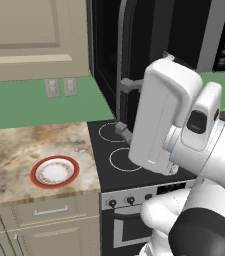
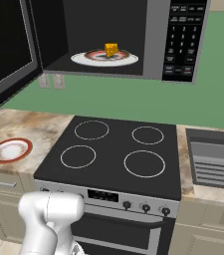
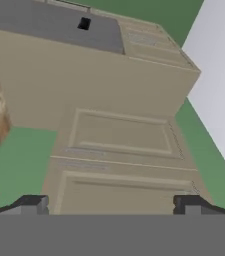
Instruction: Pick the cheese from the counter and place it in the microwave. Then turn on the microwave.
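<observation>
The cheese (image 2: 111, 49) sits on a plate (image 2: 128, 61) inside the open microwave (image 2: 183, 40). The fingers (image 3: 34, 204) stand wide apart, holding nothing, facing a cabinet (image 3: 119, 135).

Your microwave (image 2: 133, 40) cavity is wide open up front, door (image 2: 6, 50) swung out left of it. Below the microwave, the stovetop (image 2: 113, 154) is bare, so you've got room.
</observation>
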You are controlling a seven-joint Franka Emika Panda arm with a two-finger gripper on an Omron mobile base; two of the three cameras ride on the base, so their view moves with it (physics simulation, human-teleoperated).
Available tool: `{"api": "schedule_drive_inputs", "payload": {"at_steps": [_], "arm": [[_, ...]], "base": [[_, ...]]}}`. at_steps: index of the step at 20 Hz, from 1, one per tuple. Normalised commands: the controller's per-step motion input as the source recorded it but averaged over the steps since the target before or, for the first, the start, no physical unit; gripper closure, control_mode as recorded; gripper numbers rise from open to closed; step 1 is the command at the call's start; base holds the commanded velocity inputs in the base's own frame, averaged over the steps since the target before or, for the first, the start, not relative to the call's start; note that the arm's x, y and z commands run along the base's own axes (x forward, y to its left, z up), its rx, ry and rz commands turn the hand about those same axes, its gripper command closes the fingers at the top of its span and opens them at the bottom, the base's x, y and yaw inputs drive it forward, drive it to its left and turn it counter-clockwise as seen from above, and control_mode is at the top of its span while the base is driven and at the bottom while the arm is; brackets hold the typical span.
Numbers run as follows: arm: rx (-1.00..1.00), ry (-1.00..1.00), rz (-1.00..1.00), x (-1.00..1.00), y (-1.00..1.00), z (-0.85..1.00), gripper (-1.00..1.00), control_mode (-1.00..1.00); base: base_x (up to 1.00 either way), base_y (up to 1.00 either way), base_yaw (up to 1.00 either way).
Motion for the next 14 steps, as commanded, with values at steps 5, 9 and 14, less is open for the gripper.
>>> {"api": "schedule_drive_inputs", "payload": {"at_steps": [5, 9, 14], "arm": [[0.0, 0.0, -0.12, 0.19, 0.02, -0.07, -1.0, -1.0], [0.0, 0.0, -0.13, 0.12, 0.0, -0.02, -1.0, -1.0], [0.0, 0.0, -0.14, 0.12, -0.01, 0.0, -1.0, -1.0]], "base": [[0.0, 0.0, 0.0], [0.0, 0.0, 0.0], [0.0, 0.0, 0.0]]}}
